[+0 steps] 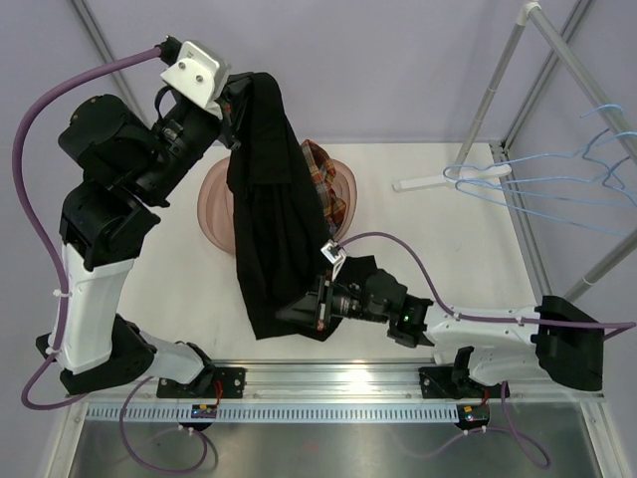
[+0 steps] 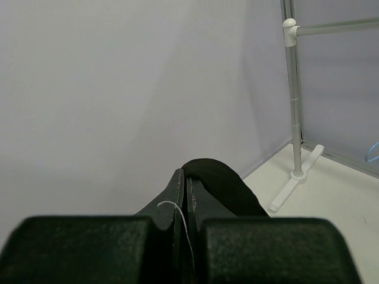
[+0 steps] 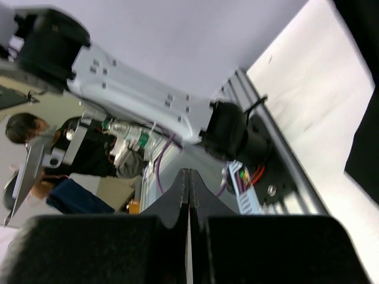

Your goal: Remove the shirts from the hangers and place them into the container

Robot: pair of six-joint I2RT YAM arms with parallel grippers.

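Left gripper (image 2: 185, 178) pinching black shirt (image 1: 269, 219) top, high over container (image 1: 212, 214). Right gripper (image 3: 188, 177) pressed together, no cloth seen between. Risk: long hem hangs near of rim; release likely spills shirt outside.

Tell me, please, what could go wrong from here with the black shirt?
1. The black shirt hangs long from the shut left jaws, and its lower end lies outside the tub; if let go now, it may land partly on the table.
2. The shut right jaws sit at its hem; whether they pinch cloth is unclear, so moving them could snag or drag it.
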